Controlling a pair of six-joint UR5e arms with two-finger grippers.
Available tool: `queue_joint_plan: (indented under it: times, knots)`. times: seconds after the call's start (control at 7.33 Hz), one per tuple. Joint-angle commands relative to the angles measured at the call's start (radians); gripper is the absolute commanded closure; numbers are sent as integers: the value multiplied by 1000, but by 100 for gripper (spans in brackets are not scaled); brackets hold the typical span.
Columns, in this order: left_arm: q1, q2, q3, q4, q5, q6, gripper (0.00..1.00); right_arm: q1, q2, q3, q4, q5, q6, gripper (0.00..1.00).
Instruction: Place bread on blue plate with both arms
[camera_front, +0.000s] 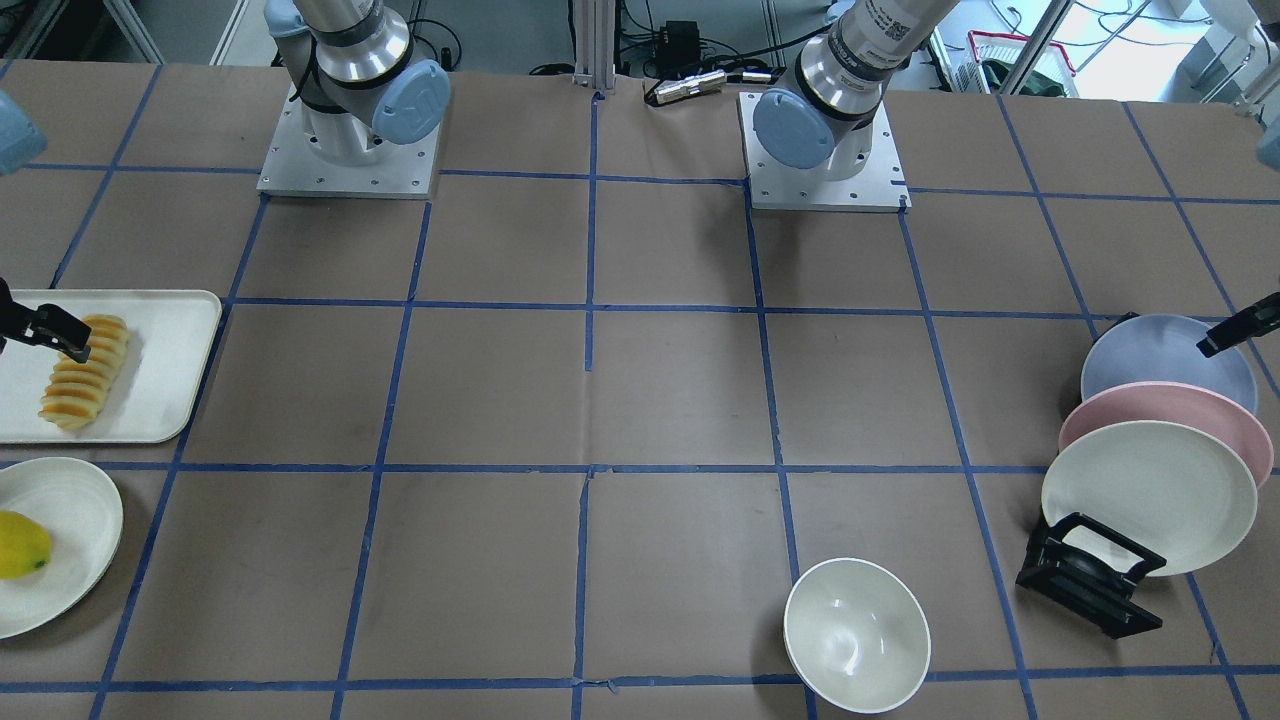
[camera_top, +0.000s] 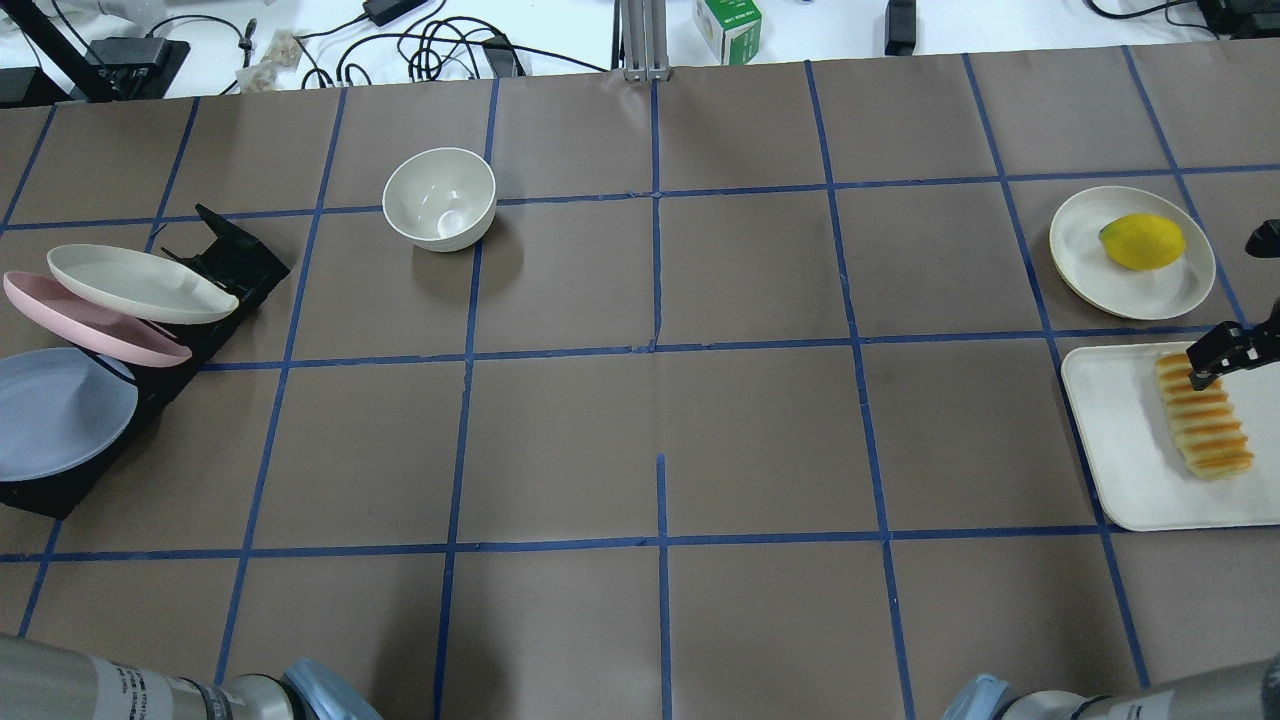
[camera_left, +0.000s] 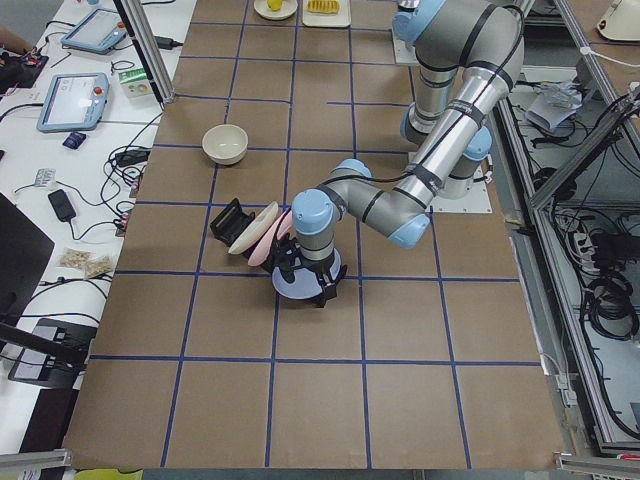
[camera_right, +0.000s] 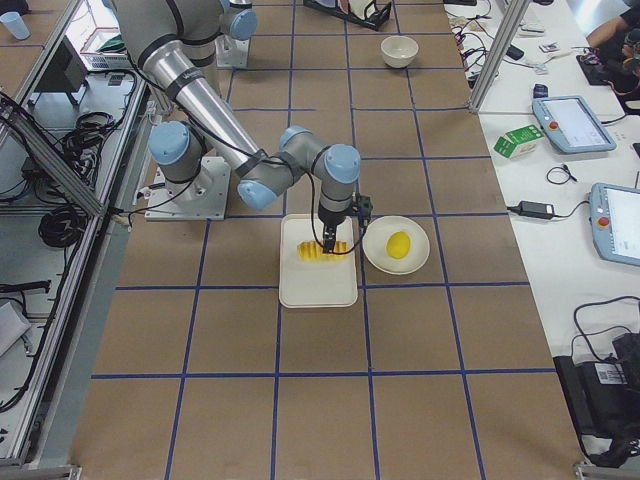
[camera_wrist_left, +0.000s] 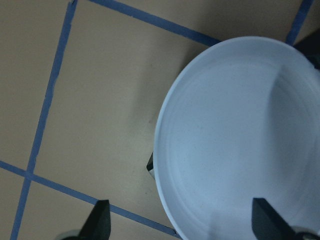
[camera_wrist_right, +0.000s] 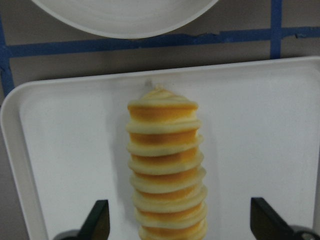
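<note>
The bread (camera_wrist_right: 165, 165), a ridged orange and pale yellow loaf, lies on a white tray (camera_wrist_right: 60, 150) at the table's right end; it also shows in the overhead view (camera_top: 1203, 415). My right gripper (camera_wrist_right: 180, 220) is open just above the loaf's near end, one finger on each side of it. It shows over the loaf's far end in the overhead view (camera_top: 1215, 360). The blue plate (camera_wrist_left: 235, 140) leans at the end of a black rack (camera_front: 1085, 575). My left gripper (camera_wrist_left: 182, 222) is open over the plate's edge, with the rim between its fingers.
A pink plate (camera_front: 1130, 405) and a cream plate (camera_front: 1150, 495) lean in the same rack beside the blue plate (camera_front: 1160, 365). A white bowl (camera_front: 855, 635) stands on the far side. A yellow lemon (camera_front: 20, 545) lies on a white plate (camera_front: 70, 530) next to the tray (camera_front: 170, 350).
</note>
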Motion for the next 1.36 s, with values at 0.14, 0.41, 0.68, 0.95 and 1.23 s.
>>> queue_joint_plan:
  times: [0.14,0.41,0.68,0.95,1.23]
  knots:
    - [0,-41,6,28,10,1,11,-4,74,8,-50,12,-3,0]
    - [0,-44,6,31,16,44,70,-4,102,8,-52,12,-4,0]
    - [0,-48,7,34,16,46,86,-4,112,9,-47,12,-3,1]
    - [0,-45,13,32,19,46,100,-4,108,9,-33,0,0,84]
    - [0,-29,26,28,72,61,100,-4,97,0,38,0,8,100]
